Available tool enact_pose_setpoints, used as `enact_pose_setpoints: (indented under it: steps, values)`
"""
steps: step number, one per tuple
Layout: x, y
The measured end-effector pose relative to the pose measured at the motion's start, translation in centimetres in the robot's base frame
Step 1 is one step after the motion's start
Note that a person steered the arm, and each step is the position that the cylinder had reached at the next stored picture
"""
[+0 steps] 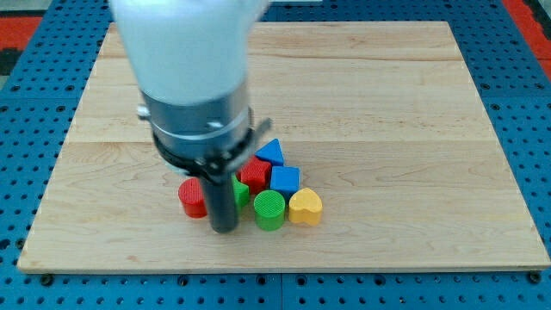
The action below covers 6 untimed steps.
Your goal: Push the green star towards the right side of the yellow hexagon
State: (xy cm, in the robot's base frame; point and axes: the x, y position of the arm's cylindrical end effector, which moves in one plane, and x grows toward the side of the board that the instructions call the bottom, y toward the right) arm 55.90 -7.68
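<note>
My tip (225,228) rests on the board near the view's bottom, left of centre. A green block (242,191), mostly hidden behind the rod, sits just right of it; its shape is unclear, but it may be the green star. A red cylinder (192,197) stands just left of the rod. A green cylinder (269,210) is right of the tip, and a yellow block (305,207) that looks heart-shaped lies beside it. No yellow hexagon shows; the arm's body hides part of the board.
A red block (254,174), a blue triangle (271,152) and a blue block (285,180) are packed together above the green cylinder. The wooden board (413,129) lies on a blue perforated table (525,86).
</note>
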Motion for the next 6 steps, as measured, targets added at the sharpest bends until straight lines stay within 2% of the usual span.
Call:
enact_pose_setpoints:
  steps: [2, 3, 5, 6]
  values:
    - [-6.0, -0.1]
    - [-7.0, 1.0]
    - [-4.7, 1.2]
    - [-5.8, 3.8]
